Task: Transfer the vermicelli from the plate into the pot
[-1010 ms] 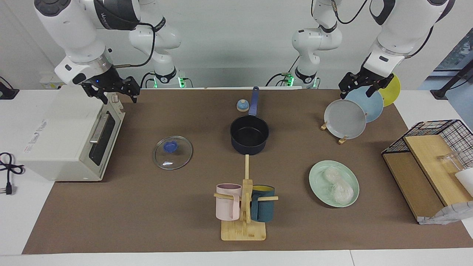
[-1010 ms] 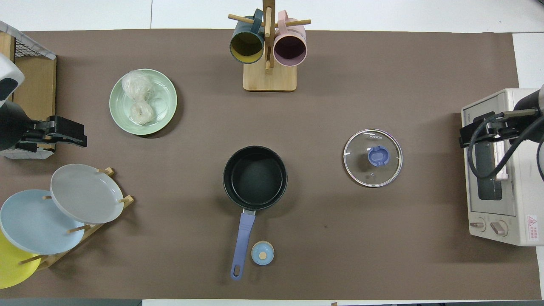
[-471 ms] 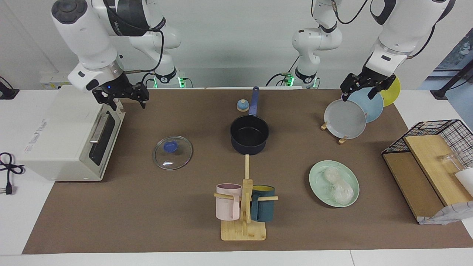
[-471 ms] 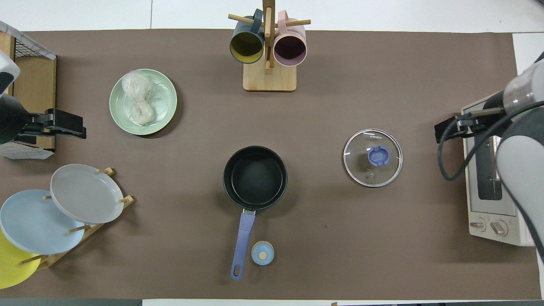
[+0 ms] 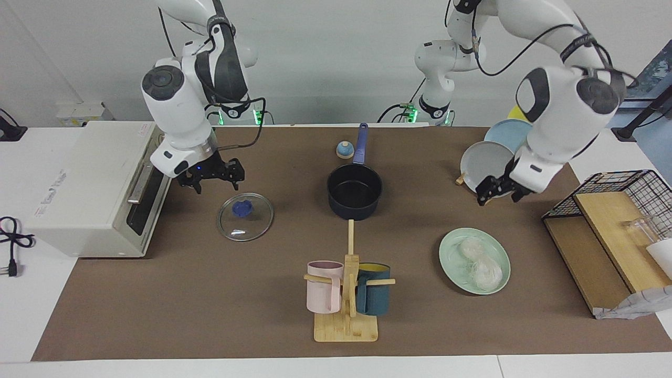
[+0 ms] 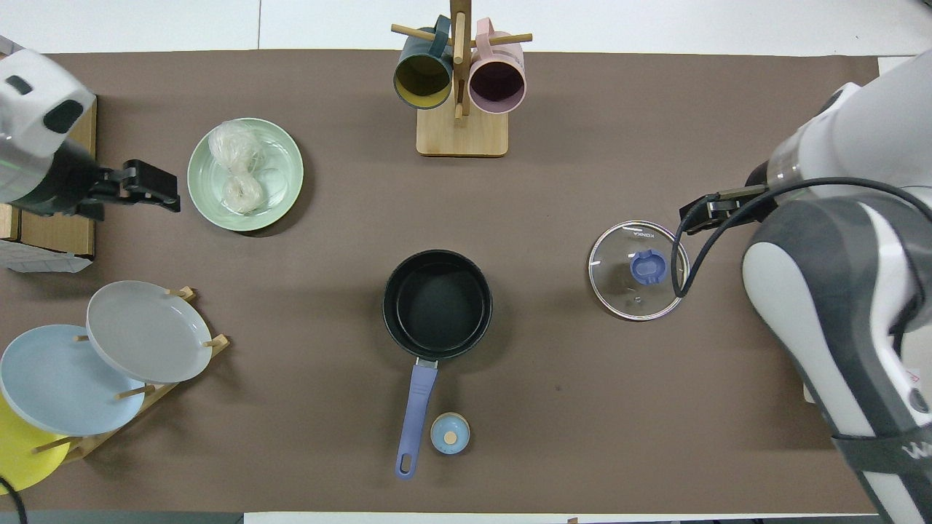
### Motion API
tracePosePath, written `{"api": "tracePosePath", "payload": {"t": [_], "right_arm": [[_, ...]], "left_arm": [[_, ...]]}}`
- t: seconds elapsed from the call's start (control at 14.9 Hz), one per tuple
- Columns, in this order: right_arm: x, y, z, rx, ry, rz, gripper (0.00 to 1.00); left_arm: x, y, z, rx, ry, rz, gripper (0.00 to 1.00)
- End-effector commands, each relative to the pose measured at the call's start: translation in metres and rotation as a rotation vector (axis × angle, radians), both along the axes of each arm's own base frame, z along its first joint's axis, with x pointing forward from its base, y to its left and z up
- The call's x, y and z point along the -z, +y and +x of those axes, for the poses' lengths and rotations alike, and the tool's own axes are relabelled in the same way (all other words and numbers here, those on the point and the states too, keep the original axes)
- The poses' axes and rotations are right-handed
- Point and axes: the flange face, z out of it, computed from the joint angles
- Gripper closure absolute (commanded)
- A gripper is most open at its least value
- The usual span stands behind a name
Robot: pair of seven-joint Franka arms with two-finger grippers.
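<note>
Two translucent whitish nests of vermicelli (image 5: 479, 261) lie touching on the mint plate (image 5: 451, 262). The pot (image 5: 354, 192) is empty. The left hand (image 5: 499, 188) and the right hand (image 5: 212, 177) hang wide, holding nothing.

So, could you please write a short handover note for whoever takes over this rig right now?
Left claw: open, empty, in the air near but not yet at the mint-green plate.
Right claw: open, empty, above the table beside the glass lid.
Both vermicelli nests lie on the plate; the pot sits empty mid-table, lid off.
Done: nothing transferred.
Left: pick up both nests and drop them in the pot.
</note>
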Motion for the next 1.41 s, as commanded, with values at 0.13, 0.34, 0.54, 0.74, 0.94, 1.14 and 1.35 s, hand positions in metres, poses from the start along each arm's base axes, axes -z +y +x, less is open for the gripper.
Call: {"api": "tracePosePath", "payload": {"t": [0.13,0.34,0.54,0.74,0.94,1.14,1.35], "right_arm": [[0.057,0.000,-0.028,0.021,-0.019,0.033,0.00],[0.082,0.004,-0.041,0.003,-0.030,0.033,0.00],[0.094,0.012,-0.044,-0.011,-0.037,0.034,0.00],[0.105,0.011,-0.045,-0.019,-0.021,0.031,0.00],[0.110,0.010,-0.041,-0.047,-0.039,0.035,0.00],[0.119,0.009,-0.041,-0.073,-0.025,0.033,0.00],[0.124,0.011,-0.038,-0.082,-0.023,0.034,0.00]], "left_arm": [[0.077,0.001,0.040,-0.027,-0.053,-0.017,0.00],[0.114,0.000,0.035,0.004,-0.064,0.023,0.00],[0.121,-0.001,0.032,0.021,-0.068,0.035,0.00],[0.126,-0.004,0.029,0.028,-0.079,0.035,0.27],[0.124,-0.006,0.029,0.062,-0.077,0.036,1.00],[0.099,-0.006,0.037,0.070,-0.069,0.035,1.00],[0.020,-0.018,0.028,0.043,-0.010,-0.025,1.00]]}}
